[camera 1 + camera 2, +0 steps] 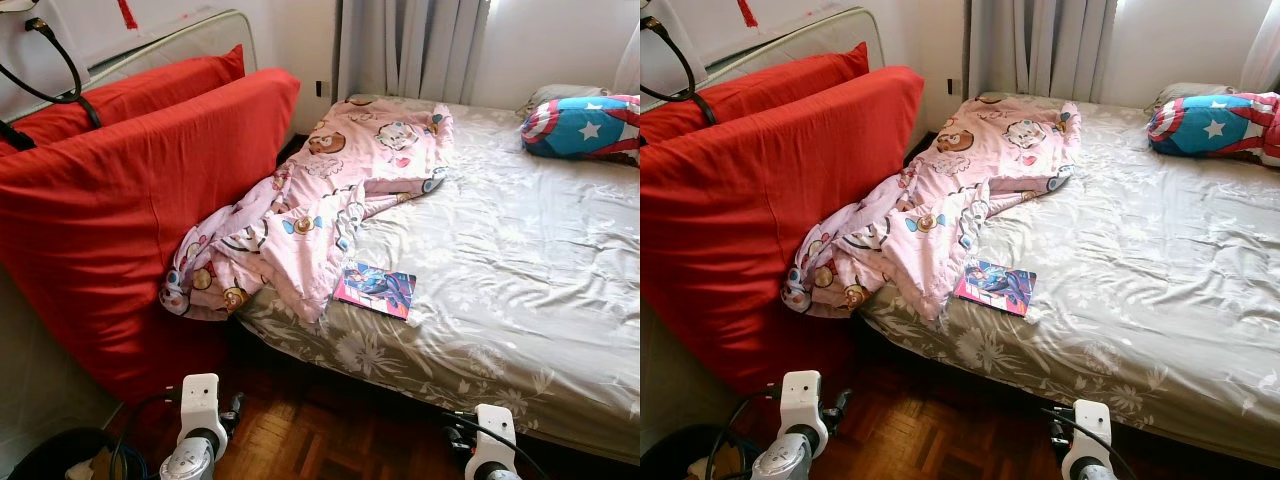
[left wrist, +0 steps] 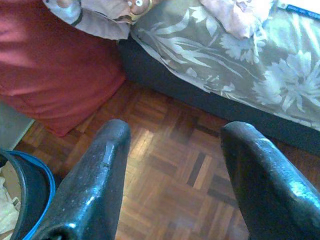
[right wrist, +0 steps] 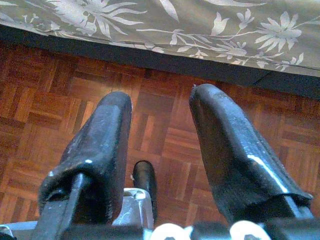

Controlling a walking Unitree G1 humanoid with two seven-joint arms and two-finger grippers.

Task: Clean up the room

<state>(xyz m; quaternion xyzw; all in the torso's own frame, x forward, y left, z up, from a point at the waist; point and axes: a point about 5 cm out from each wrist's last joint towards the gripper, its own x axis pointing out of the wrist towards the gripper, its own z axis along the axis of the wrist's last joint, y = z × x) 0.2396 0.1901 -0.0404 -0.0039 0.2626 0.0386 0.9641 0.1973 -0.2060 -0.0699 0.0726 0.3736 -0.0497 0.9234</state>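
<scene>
At the foot of the bed with the grey-beige flowered sheet (image 1: 520, 300), both arms are being held low over the dark basketweave parquet floor (image 3: 165, 135), and nothing is being carried. The left hand (image 2: 175, 175) is being kept wide apart and empty above the wood, and the right hand (image 3: 160, 145) is likewise being held open with only floor between its fingers. Judged from how things lie, the tidying is hardly being started: the pink cartoon-printed blanket (image 1: 330, 190) is lying crumpled across the near left corner of the bed and is spilling over the edge against the large red fabric-covered cushion (image 1: 130, 220) that is leaning beside the bed, while a thin, brightly coloured comic book (image 1: 376, 290) is lying flat on the sheet, touching the blanket's hem. A blue, red and white star-patterned pillow (image 1: 580, 125) is resting at the far right of the bed. Straightening the blanket and putting the book away are probably what is being left to do. Only part of the bed is being shown by the head views, whereas in the left wrist view a dark blue-rimmed bin (image 2: 25, 195) with pale scraps inside is being shown standing on the floor just below the red cushion.
</scene>
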